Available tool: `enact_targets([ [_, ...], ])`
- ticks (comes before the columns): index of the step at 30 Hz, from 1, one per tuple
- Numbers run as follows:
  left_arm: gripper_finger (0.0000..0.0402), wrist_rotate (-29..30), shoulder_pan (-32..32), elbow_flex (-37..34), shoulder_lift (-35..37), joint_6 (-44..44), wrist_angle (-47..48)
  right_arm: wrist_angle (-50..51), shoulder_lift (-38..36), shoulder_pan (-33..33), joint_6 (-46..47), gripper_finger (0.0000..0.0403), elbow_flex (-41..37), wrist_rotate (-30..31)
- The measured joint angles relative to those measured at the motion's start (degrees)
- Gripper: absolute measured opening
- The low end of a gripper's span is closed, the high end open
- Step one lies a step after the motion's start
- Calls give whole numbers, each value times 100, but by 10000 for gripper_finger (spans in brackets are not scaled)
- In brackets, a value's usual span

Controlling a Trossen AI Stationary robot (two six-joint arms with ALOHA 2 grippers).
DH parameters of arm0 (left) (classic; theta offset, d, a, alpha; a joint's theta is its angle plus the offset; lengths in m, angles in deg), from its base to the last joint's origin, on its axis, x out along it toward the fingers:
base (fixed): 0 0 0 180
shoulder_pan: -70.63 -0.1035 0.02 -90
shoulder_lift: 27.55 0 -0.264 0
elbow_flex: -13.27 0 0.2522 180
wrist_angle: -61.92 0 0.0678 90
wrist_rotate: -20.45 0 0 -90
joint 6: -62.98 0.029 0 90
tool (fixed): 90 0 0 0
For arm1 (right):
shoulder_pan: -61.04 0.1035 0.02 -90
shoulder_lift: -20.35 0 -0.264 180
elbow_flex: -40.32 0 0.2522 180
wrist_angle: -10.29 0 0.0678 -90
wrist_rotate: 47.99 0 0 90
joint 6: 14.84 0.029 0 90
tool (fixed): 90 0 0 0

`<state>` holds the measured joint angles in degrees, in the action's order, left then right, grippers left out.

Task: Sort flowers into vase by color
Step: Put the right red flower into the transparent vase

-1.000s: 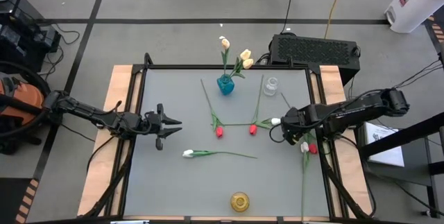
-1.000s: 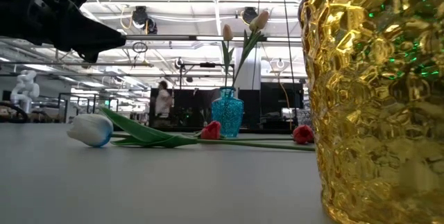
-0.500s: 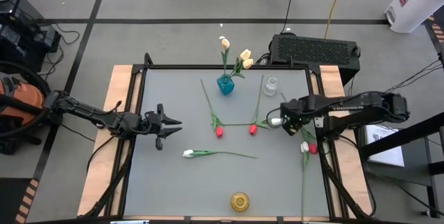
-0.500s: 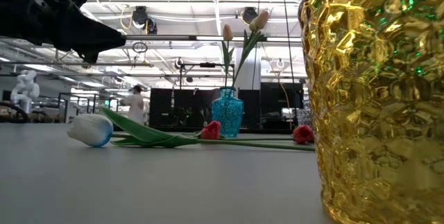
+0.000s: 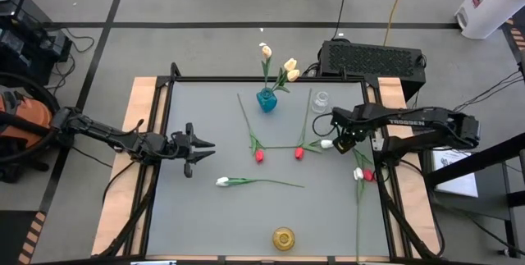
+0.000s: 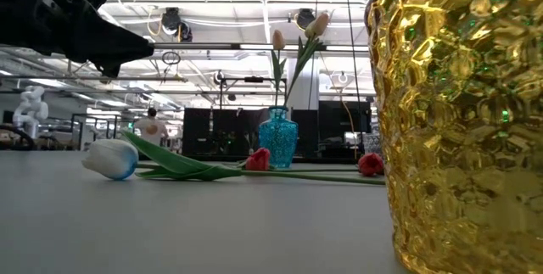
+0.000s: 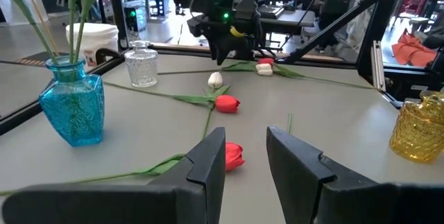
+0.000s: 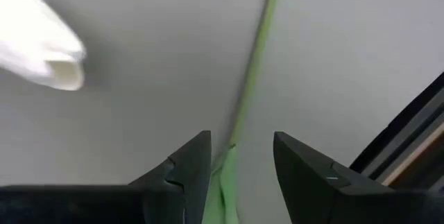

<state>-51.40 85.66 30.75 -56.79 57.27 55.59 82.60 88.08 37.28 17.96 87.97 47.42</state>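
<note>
Meanwhile the left claw [image 5: 199, 149] waits unmoved, fingers parted, while the right claw [image 5: 342, 140] has moved toward the back of the table, open astride a green stem [image 8: 253, 64] beside a white tulip [image 5: 326, 143]. Cream tulips [image 5: 289, 68] stand in the blue vase [image 5: 267, 99] on the grey desk [image 5: 213, 216]; a person [image 6: 153, 126] walks far behind.

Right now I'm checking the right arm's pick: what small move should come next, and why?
Probably lower the right gripper and close. Its jaws stand open astride the green stem of the red tulip, not yet pinching it. The left gripper waits at the table's left.

Grey table [image 5: 205, 224] bears scattered tulips [image 5: 246, 181] and three vases [image 5: 267, 100].
</note>
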Motion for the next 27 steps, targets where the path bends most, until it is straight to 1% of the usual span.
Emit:
enact_targets([
  [5,114,-13,0,0,2,-2,0,11,419,-219,-107,148,0,-125],
  [9,114,-127,0,0,2,-2,2,15,720,-218,-191,148,0,-145],
  [11,114,-138,0,0,0,-4,2,17,817,-216,-201,148,0,-287],
  [16,114,-140,0,0,2,-4,4,52,907,-213,-243,148,0,-706],
  [27,114,-149,0,0,1,-4,4,327,905,-213,-206,148,0,-729],
])
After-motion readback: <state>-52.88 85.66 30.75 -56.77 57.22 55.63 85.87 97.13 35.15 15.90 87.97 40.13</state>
